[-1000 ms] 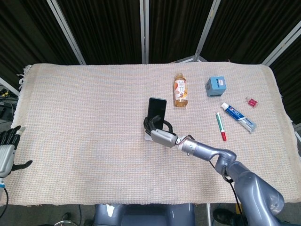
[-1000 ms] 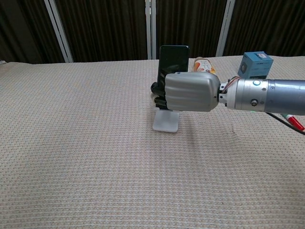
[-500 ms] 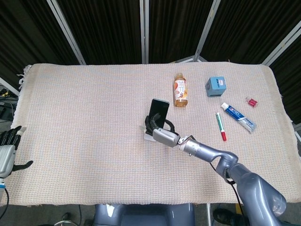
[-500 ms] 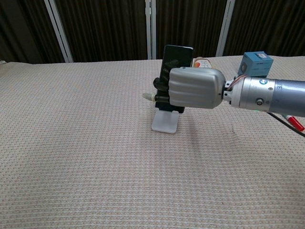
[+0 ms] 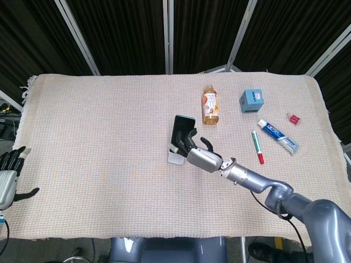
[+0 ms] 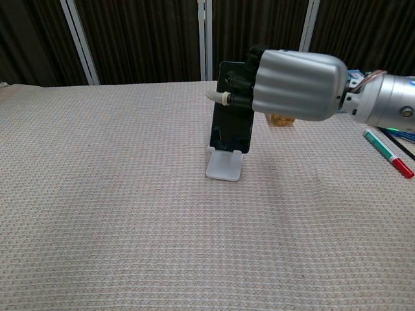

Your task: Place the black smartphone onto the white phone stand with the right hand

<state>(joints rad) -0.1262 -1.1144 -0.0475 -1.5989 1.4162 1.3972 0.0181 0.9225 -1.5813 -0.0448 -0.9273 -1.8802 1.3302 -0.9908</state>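
Observation:
The black smartphone stands upright on the white phone stand near the table's middle, leaning back against it. In the chest view the smartphone has its lower edge in the white phone stand. My right hand hovers just right of the phone with its fingers spread; in the chest view my right hand is level with the phone's top edge, its fingertips close to it, holding nothing. My left hand hovers open at the table's left edge.
An orange drink bottle lies behind the phone. A blue box, a toothpaste tube, a green and red marker and a small red item are at the right. Beige woven cloth covers the table.
My right hand has let go of the phone, spread its fingers and lifted to the right. The phone still sits on the stand. The left hand has not moved.

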